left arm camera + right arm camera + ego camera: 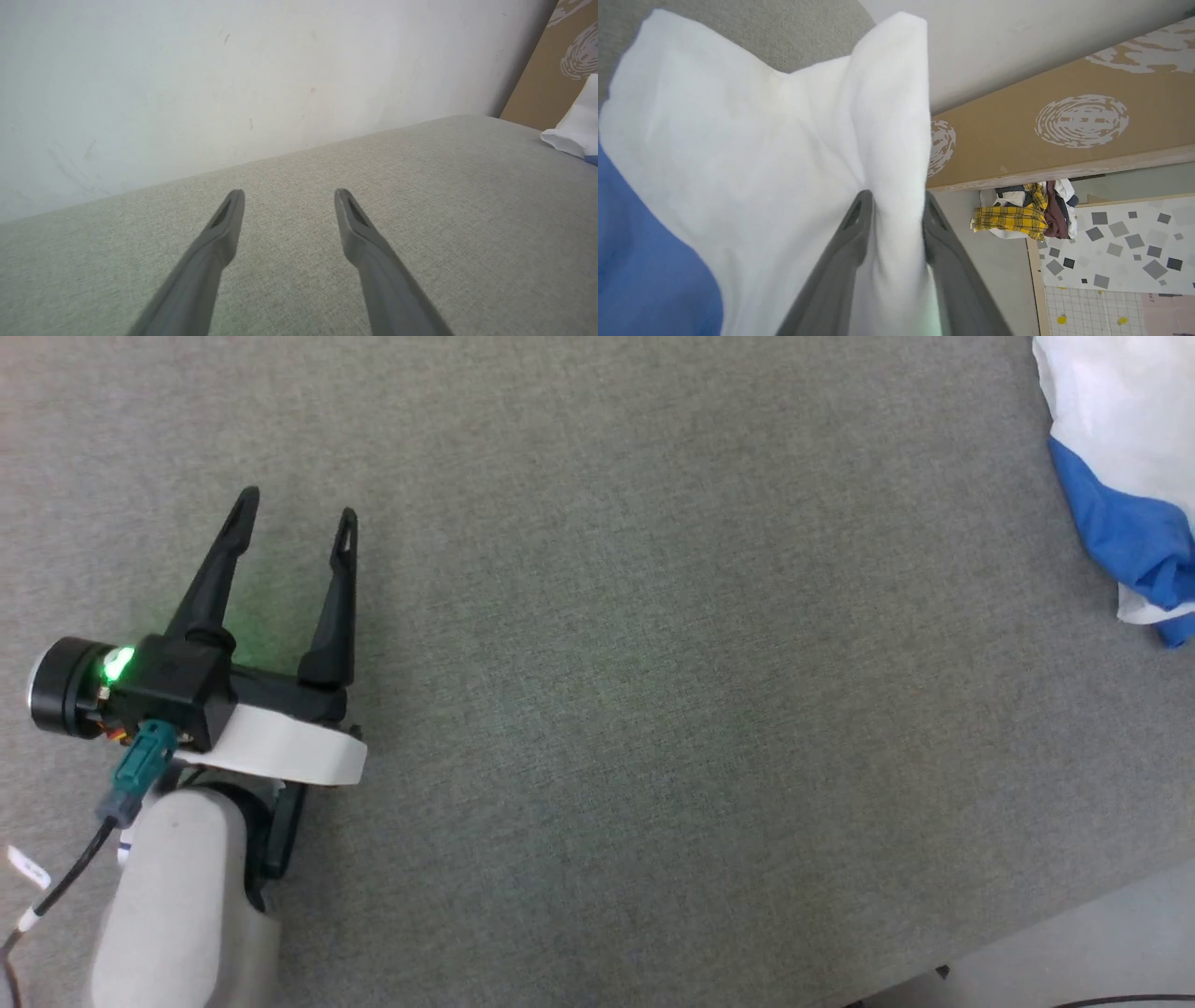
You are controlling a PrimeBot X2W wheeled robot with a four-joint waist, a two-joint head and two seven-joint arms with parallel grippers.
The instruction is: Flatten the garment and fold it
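The garment (1120,448), white with a royal-blue part, bunches at the far right edge of the head view on the grey fabric surface (653,663). My left gripper (297,513) rests at the left of that surface, open and holding nothing, far from the cloth. In the left wrist view its fingers (224,233) spread over bare grey fabric, with a corner of the garment (572,130) at the right edge. My right gripper (896,205) is opening around a fold of the garment's white body (761,154). A blue part (644,270) hangs at the lower left of that view.
A pale wall (233,70) runs behind the grey surface. The surface's front edge (1074,905) shows at the lower right, with pale floor beyond. A brown patterned panel (1064,135), a pile of other clothes (1027,214) and a tiled floor mat (1111,242) lie to the right.
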